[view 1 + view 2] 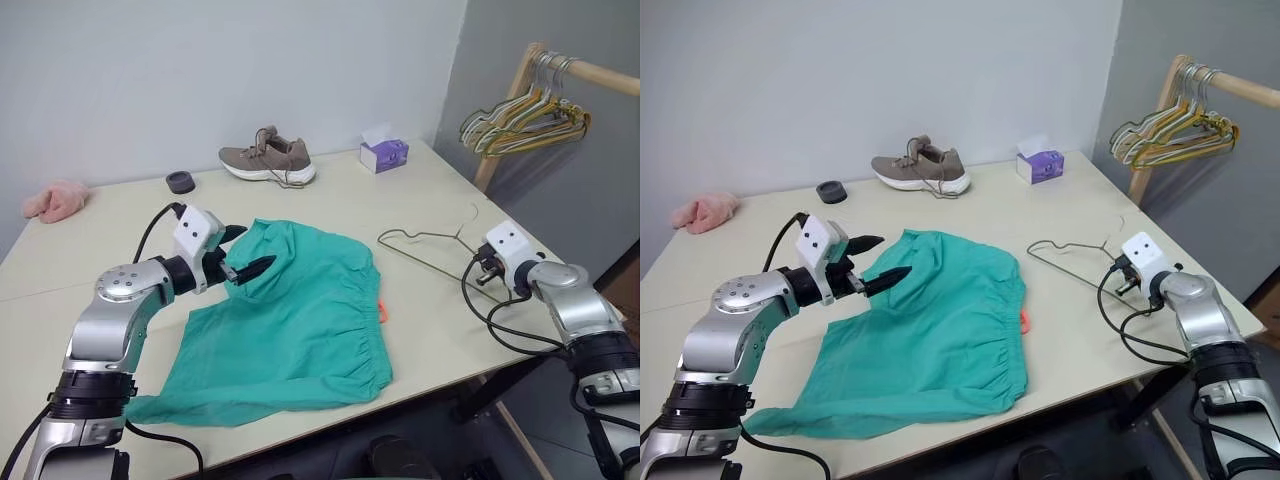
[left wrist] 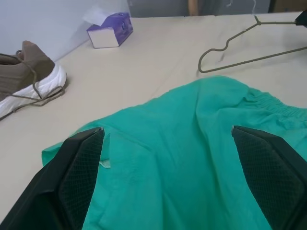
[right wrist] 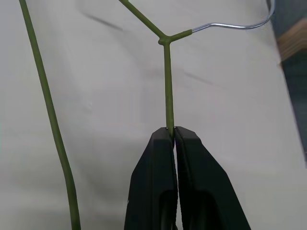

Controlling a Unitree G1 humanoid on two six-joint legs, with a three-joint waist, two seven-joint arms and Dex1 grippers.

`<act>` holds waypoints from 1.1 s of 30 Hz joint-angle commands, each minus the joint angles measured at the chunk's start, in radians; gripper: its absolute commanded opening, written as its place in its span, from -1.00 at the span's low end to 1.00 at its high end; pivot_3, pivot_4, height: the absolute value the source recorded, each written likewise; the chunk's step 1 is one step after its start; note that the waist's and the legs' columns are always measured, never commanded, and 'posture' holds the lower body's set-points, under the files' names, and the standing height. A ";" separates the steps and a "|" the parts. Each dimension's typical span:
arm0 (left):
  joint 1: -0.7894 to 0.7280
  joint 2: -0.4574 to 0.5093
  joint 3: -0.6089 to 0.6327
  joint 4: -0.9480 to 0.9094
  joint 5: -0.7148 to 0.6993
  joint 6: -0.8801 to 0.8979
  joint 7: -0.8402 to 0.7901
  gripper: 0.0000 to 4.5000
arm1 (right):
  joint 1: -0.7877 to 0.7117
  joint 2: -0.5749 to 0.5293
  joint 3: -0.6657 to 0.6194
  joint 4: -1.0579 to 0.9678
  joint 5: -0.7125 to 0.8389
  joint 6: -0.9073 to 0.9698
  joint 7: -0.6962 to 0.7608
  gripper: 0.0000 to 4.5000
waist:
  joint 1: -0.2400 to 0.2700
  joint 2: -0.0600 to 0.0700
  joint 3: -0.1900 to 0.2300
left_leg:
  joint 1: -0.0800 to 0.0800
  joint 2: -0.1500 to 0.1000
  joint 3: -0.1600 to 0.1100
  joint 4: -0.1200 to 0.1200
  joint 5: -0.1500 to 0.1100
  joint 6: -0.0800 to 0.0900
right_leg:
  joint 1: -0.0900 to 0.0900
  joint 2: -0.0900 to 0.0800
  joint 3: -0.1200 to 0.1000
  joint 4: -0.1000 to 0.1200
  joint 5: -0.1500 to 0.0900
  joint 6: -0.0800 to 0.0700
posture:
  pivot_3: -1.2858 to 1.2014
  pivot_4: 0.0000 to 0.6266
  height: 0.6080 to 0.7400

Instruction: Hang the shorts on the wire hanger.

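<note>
The teal-green shorts (image 1: 300, 320) lie spread on the table's middle, with the gathered waistband toward the right and a small orange tag (image 1: 383, 312) at its edge. My left gripper (image 1: 257, 247) is open, its fingers (image 2: 81, 177) well above the shorts' upper left corner. To the right of the shorts is the thin olive-green wire hanger (image 1: 425, 252), its hook pointing to the far side. My right gripper (image 3: 170, 130) is shut on one wire of the hanger below the neck, near the table's right edge (image 1: 478, 270).
A brown shoe (image 1: 268, 160), a purple tissue box (image 1: 384, 154) and a small black round cap (image 1: 180, 181) stand along the far edge. A pink fluffy cloth (image 1: 55, 200) lies far left. A wooden rack with a bunch of hangers (image 1: 525, 120) stands beyond the right corner.
</note>
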 commanded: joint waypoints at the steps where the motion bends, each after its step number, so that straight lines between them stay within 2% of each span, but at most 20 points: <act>1: -0.021 -0.010 0.032 -0.024 -0.055 0.040 -0.018 1.00 | 0.019 -0.023 -0.023 -0.099 -0.030 -0.074 -0.011 -0.99 | 0.000 0.000 0.000 | 0.000 0.000 0.000 0.000 0.000 0.000 | 0.000 0.000 0.000 0.000 0.000 0.000 | -0.25 -1.00 1.00; 7: -0.088 -0.014 0.036 0.033 -0.076 0.071 -0.033 1.00 | 0.034 -0.051 -0.016 -0.220 -0.092 -0.220 -0.017 -0.99 | -0.015 0.001 0.001 | 0.000 -0.001 0.000 0.001 0.000 0.000 | 0.000 0.000 0.000 0.001 0.000 0.000 | -0.26 -1.00 1.00; 17: -0.188 0.030 -0.037 0.133 -0.057 0.093 -0.199 1.00 | -0.035 -0.042 0.064 -0.398 -0.162 -0.526 0.060 -0.99 | -0.056 0.002 0.002 | 0.001 -0.001 0.000 0.001 0.000 0.000 | 0.001 0.000 0.000 0.001 0.000 0.000 | -0.28 -1.00 1.00; 21: -0.211 0.044 -0.068 0.164 -0.033 0.085 -0.251 1.00 | -0.069 -0.008 0.106 -0.431 -0.171 -0.567 0.092 -0.99 | -0.071 0.002 0.002 | 0.001 -0.001 -0.001 0.001 0.000 0.000 | 0.001 0.000 -0.001 0.001 0.000 0.000 | -0.28 -1.00 1.00; 28: -0.145 0.097 -0.135 0.093 -0.037 0.112 -0.388 1.00 | -0.100 0.041 0.141 -0.462 -0.178 -0.609 0.133 -0.99 | -0.076 0.002 0.002 | 0.001 -0.001 -0.001 0.001 0.000 0.000 | 0.000 0.000 0.000 0.002 0.000 0.000 | -0.28 -1.00 1.00; 33: -0.119 0.113 -0.153 0.067 -0.026 0.117 -0.417 1.00 | -0.102 0.060 0.144 -0.475 -0.170 -0.627 0.153 -0.99 | -0.073 0.002 0.002 | 0.001 -0.001 -0.001 0.001 0.000 0.000 | 0.000 0.000 0.000 0.002 0.000 0.000 | -0.28 -1.00 1.00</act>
